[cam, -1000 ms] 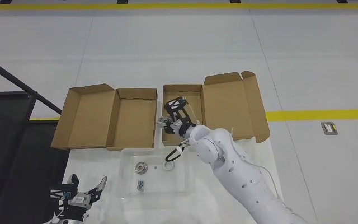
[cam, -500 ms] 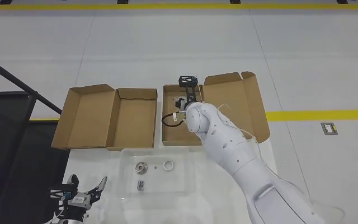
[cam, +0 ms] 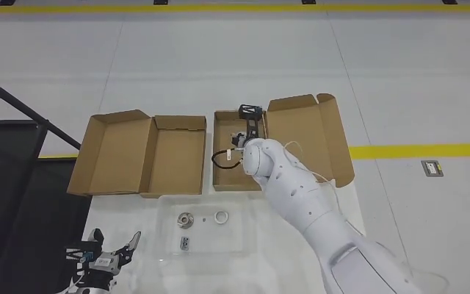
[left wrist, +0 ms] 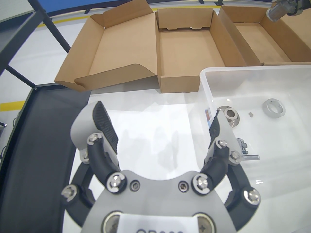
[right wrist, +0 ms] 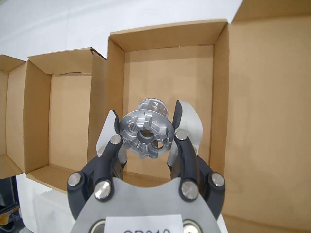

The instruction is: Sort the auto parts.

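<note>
My right gripper point(right wrist: 147, 120) is shut on a grey cast metal hub point(right wrist: 145, 132) with a round flange, held above the floor of the right cardboard box point(right wrist: 167, 81). From above, that gripper point(cam: 239, 137) hangs over the same box point(cam: 228, 180). A clear plastic bin point(cam: 239, 246) in front holds a flanged bushing point(cam: 185, 218), a white ring point(cam: 221, 217) and a small bracket point(cam: 185, 243). My left gripper point(left wrist: 160, 124) stands open over the white table beside the bin point(left wrist: 206, 83), with nothing between its fingers; the bushing point(left wrist: 230, 116) and ring point(left wrist: 274, 107) lie beyond it.
A second open cardboard box point(cam: 176, 158) stands left of the first, its lid point(cam: 110, 151) folded out. The right box's lid point(cam: 305, 140) lies open to the right. A black rack point(left wrist: 36, 146) borders the table at the left.
The right arm has carried the metal hub from the left edge of the right box to above its far half, and turned its wrist. The left gripper has not moved.
</note>
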{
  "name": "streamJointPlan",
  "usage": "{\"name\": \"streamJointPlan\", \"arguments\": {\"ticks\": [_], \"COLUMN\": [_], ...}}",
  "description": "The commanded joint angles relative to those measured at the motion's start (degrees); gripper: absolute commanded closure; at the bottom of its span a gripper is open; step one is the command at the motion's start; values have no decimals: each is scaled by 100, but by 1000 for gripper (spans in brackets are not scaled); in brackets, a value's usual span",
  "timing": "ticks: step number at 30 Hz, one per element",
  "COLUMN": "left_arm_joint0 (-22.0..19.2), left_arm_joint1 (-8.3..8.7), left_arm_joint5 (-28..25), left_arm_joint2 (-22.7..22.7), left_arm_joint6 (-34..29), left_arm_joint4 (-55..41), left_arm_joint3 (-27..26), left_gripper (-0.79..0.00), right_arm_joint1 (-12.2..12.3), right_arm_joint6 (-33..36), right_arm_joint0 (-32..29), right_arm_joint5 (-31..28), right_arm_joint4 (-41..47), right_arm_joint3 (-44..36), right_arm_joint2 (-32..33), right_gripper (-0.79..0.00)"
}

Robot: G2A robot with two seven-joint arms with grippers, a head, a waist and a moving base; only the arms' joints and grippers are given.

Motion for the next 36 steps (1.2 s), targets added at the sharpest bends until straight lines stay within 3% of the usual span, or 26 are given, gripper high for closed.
{"name": "streamJointPlan", "arguments": {"ticks": [1,11,12,13,21,22,23,26,28,29,36], "left_arm_joint0": [0,0,0,0,0,0,0,0,0,0,0], "left_arm_joint1": [0,0,0,0,0,0,0,0,0,0,0], "left_arm_joint5": [0,0,0,0,0,0,0,0,0,0,0], "left_arm_joint2": [0,0,0,0,0,0,0,0,0,0,0], "left_arm_joint6": [0,0,0,0,0,0,0,0,0,0,0], "left_arm_joint4": [0,0,0,0,0,0,0,0,0,0,0], "left_arm_joint3": [0,0,0,0,0,0,0,0,0,0,0], "left_gripper": [-785,-785,-785,-785,-785,-785,-785,-785,-785,-785,-785], "right_arm_joint1": [-64,-360,-375,-388,-440,-443,-444,-447,-447,-448,-446], "right_arm_joint6": [28,312,317,322,267,269,267,258,265,270,74], "right_arm_joint0": [82,289,297,299,309,310,310,311,311,311,359], "right_arm_joint5": [200,139,135,118,59,55,47,22,-2,-21,-320], "right_arm_joint4": [-10,134,140,143,189,199,201,185,171,141,83], "right_arm_joint3": [310,1286,1346,1390,1576,1587,1597,1614,1618,1617,1459], "right_arm_joint2": [-29,-63,-58,-55,13,24,33,48,56,50,85], "right_gripper": [0,0,-80,-265,-456,-493,-594,-566,-643,-723,-671]}}
